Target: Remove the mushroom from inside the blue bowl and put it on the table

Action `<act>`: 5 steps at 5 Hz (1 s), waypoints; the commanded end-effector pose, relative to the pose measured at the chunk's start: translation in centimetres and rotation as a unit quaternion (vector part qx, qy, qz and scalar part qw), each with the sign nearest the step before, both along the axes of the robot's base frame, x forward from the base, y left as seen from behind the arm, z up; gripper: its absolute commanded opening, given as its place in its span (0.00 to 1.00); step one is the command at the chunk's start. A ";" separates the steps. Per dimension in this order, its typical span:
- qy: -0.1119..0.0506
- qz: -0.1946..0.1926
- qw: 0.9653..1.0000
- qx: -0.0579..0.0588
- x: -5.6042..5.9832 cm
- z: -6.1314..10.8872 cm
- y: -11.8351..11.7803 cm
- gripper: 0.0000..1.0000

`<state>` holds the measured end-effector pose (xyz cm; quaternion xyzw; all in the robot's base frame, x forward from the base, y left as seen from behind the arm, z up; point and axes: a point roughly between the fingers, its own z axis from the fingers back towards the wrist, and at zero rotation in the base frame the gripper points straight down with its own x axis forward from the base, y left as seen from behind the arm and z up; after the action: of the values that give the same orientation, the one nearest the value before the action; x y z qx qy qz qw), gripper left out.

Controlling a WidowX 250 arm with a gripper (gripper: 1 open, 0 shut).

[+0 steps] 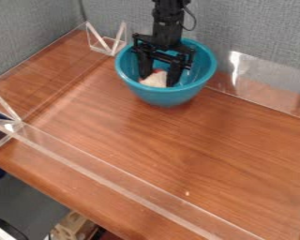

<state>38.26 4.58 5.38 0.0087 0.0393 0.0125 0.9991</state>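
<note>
Camera view, the only one: round, glossy teal-blue plastic bowl [167,76] stands on the reddish-brown wood-grain table [153,150], near the far edge and somewhat right of its middle, close to the low clear acrylic walls [259,67] that rim the tabletop. Small cream-white toy mushroom [156,81] lies inside the bowl on its bottom, only partly visible between the fingers. Black gripper [159,77] hangs straight down from the arm into the bowl, its two fingers [138,69] set either side of the mushroom. Jaws stand partly apart, about the width of the mushroom. Whether the pads already touch it cannot be told at this size, and no lift shows.

Judgement: a vertical approach suits a deep bowl, since the walls block any sideways reach; straddling the mushroom lets the fingers squeeze its plump body. Step in hand is the grasp. Lifting clear of the rim and setting down on open wood remain. A smooth rounded toy may slip.
</note>
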 end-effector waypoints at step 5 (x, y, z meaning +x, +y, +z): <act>-0.046 -0.030 0.999 0.002 -0.3 3.9 -1.3 0.00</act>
<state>37.53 3.89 5.99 0.0080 0.0370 -0.0072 0.9993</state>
